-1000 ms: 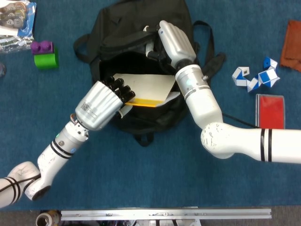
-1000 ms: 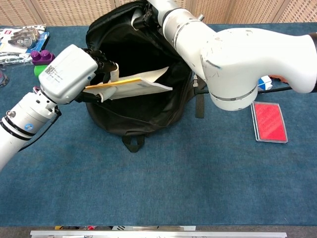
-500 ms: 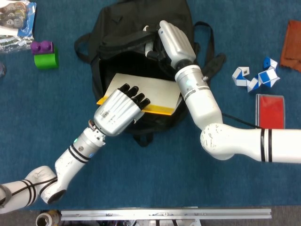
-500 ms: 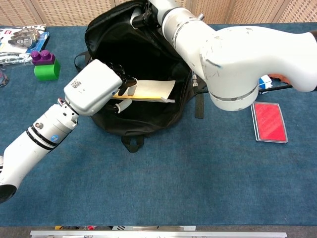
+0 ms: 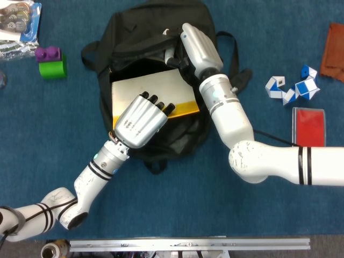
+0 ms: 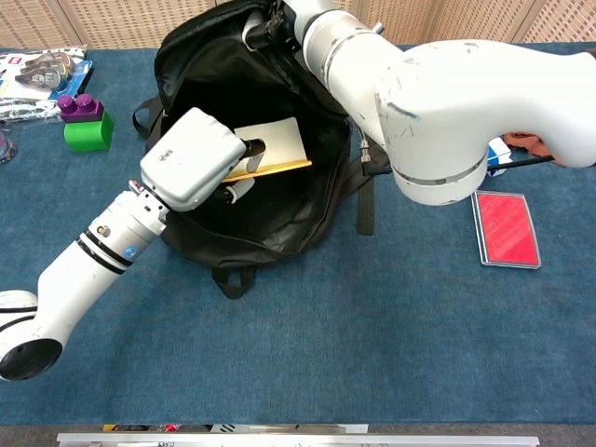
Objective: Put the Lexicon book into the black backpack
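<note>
The black backpack point(image 5: 134, 40) point(image 6: 200, 74) lies on the blue table with its mouth gaping. Inside the mouth lies the Lexicon book point(image 5: 148, 88) point(image 6: 279, 144), cream cover up, its yellow edge toward me. My left hand point(image 5: 141, 121) point(image 6: 194, 168) grips the book's near edge, dark fingertips point(image 5: 161, 105) over the cover and the thumb under it. My right hand point(image 5: 198, 44) point(image 6: 279, 17) holds the far rim of the opening up; in the chest view it is mostly cut off at the top. The right forearm point(image 6: 438, 102) hides the bag's right side.
At the far left stand a green block with a purple piece point(image 5: 52, 64) point(image 6: 86, 124) and a packaged item point(image 5: 19, 21). On the right lie a blue-and-white twist toy point(image 5: 293, 86), a red case point(image 5: 308, 127) point(image 6: 506, 229) and a brown cloth point(image 5: 334, 51).
My left hand has pushed the book away from me, deeper into the bag's mouth; the book went from tilted to lying flat inside. The right hand has kept its hold on the rim.
</note>
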{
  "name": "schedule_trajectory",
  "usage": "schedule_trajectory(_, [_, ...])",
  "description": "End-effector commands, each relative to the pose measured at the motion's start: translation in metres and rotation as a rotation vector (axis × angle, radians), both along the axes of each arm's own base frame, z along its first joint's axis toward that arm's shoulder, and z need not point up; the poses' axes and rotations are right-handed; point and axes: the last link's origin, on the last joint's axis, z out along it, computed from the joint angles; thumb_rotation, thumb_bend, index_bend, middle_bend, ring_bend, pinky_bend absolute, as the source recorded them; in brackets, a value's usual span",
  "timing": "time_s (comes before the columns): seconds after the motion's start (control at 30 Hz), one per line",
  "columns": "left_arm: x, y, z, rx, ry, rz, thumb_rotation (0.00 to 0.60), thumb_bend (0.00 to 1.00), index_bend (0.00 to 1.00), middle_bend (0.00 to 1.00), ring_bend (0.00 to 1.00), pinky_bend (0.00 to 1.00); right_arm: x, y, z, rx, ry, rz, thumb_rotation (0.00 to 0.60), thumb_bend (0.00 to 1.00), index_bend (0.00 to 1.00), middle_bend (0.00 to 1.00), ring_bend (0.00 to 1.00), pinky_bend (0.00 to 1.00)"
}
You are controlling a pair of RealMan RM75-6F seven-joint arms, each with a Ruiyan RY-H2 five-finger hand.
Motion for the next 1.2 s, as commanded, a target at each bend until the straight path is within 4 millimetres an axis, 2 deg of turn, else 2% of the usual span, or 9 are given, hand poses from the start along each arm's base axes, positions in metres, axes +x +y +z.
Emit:
schedule_trajectory(0.03, [-0.001, 0.001, -0.001, 0.0, 0.0, 0.0, 0.6, 0.35, 0.73, 0.81, 0.72, 0.78, 0.001, 0.0, 0.0, -0.001, -0.004, -0.001, 0.6, 0.82, 0.78, 0.68, 0.64, 0.81])
schedule_trajectory(0.2, [-0.005, -0.002, -0.002, -0.002, 0.021, -0.041, 0.6, 0.35, 0.73, 0.81, 0.7, 0.78, 0.002, 0.0, 0.001, -0.008, -0.014, -0.006, 0.6, 0.81, 0.78, 0.68, 0.64, 0.81])
schedule_trajectory(0.37, [-0.001, -0.002, -0.006, 0.009, 0.041, -0.119, 0.6, 0.35, 0.73, 0.81, 0.69, 0.78, 0.005, 0.004, -0.001, 0.014, -0.037, -0.009, 0.6, 0.81, 0.78, 0.68, 0.64, 0.81])
schedule_trajectory(0.73, [0.009, 0.014, -0.008, 0.032, 0.032, -0.204, 0.6, 0.31, 0.73, 0.81, 0.68, 0.78, 0.01, 0.011, 0.0, 0.055, -0.077, -0.015, 0.6, 0.81, 0.78, 0.68, 0.64, 0.81])
schedule_trajectory(1.2, [-0.009, 0.014, -0.016, 0.043, 0.125, -0.255, 0.6, 0.28, 0.73, 0.8, 0.68, 0.78, 0.004, 0.007, 0.006, 0.057, -0.086, -0.036, 0.6, 0.81, 0.78, 0.68, 0.64, 0.81])
